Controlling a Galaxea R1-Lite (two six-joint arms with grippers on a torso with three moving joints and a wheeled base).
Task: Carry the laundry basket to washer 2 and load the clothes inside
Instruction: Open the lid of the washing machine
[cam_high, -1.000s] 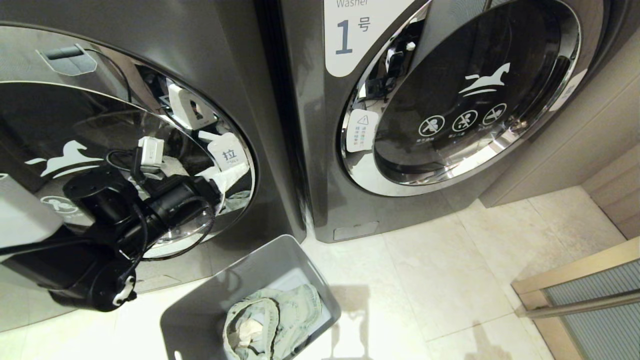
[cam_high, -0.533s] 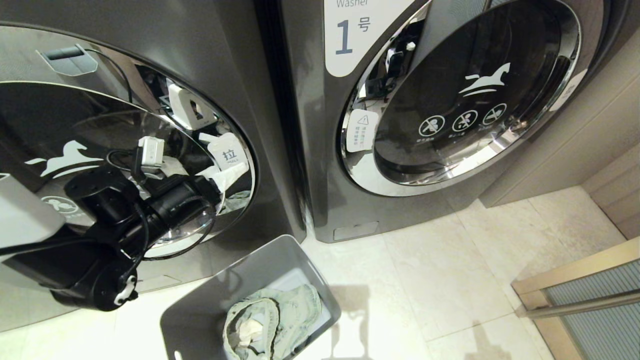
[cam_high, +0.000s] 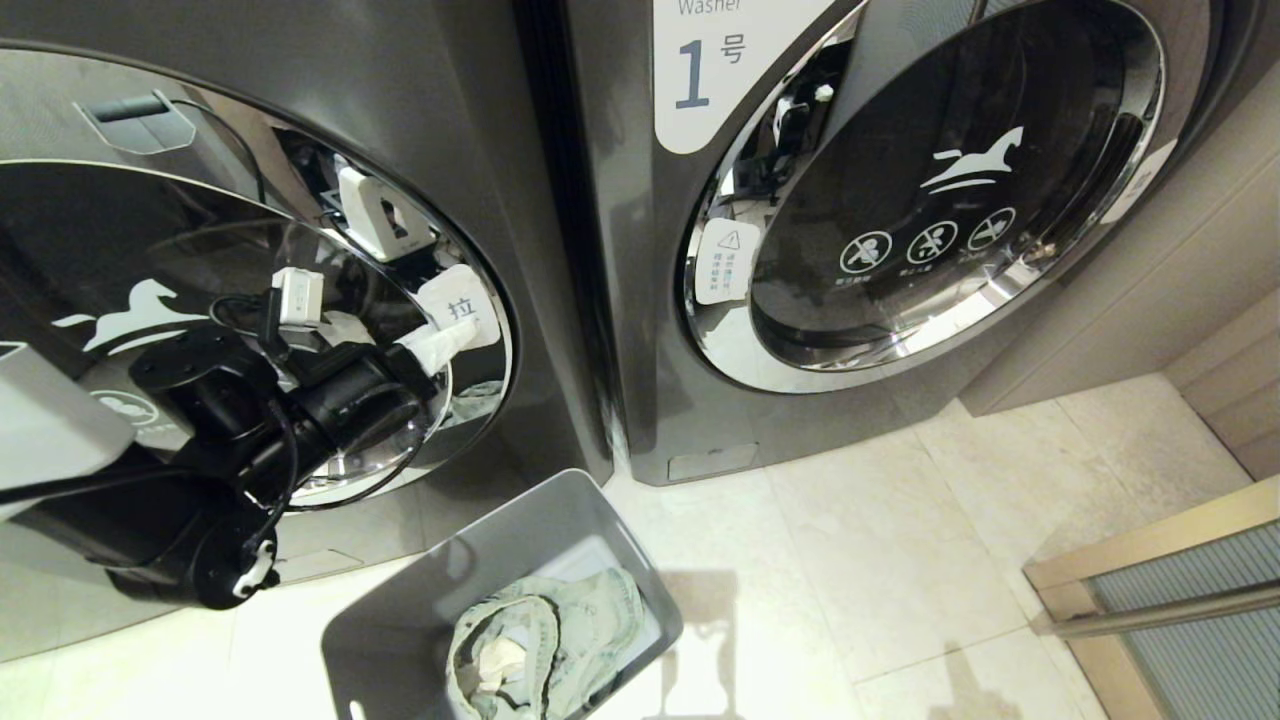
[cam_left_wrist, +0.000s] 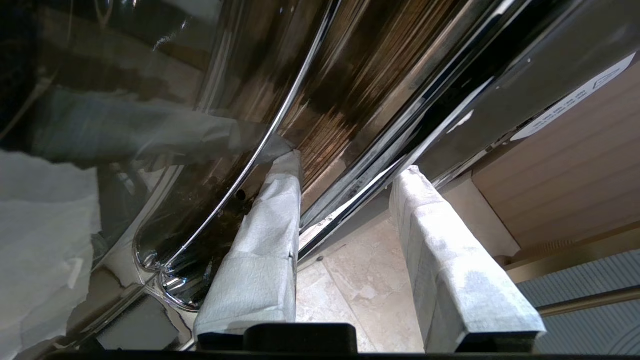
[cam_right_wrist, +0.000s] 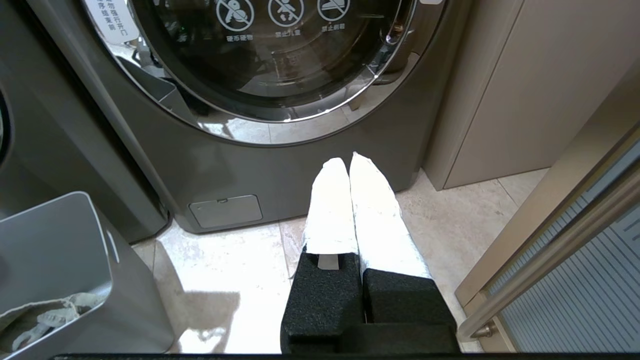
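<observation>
The left pincer (cam_high: 447, 340) is up against the round door of washer 2 (cam_high: 300, 150), at the door's right edge just under a small white tag with a character on it (cam_high: 461, 306). In the left wrist view its two white-wrapped fingers (cam_left_wrist: 272, 225) stand partly apart, one on each side of the chrome door rim (cam_left_wrist: 350, 200); one fingertip touches the glass side, the other lies just outside the rim, and whether they are pressing on it cannot be told. Black cable loops over the left arm (cam_high: 200, 470), which reaches in from the lower left of the head view. The basket (cam_high: 440, 590) sits on the pale tile floor (cam_high: 900, 560) just in front of the gap between the two washers, below and to the right of the left pincer. The clothes (cam_high: 545, 645) lie bundled inside it, grey-green with a white patch showing. The washer labelled 1 (cam_high: 620, 300) stands to the right, door closed, with a horse logo and three round warning icons on the glass. The right pincer (cam_right_wrist: 350, 170) hangs low over the floor before that washer, well apart from the basket, its wrapped fingers pressed together and holding nothing. A wood-framed panel with a metal bar (cam_high: 1180, 600) stands at the far right.
</observation>
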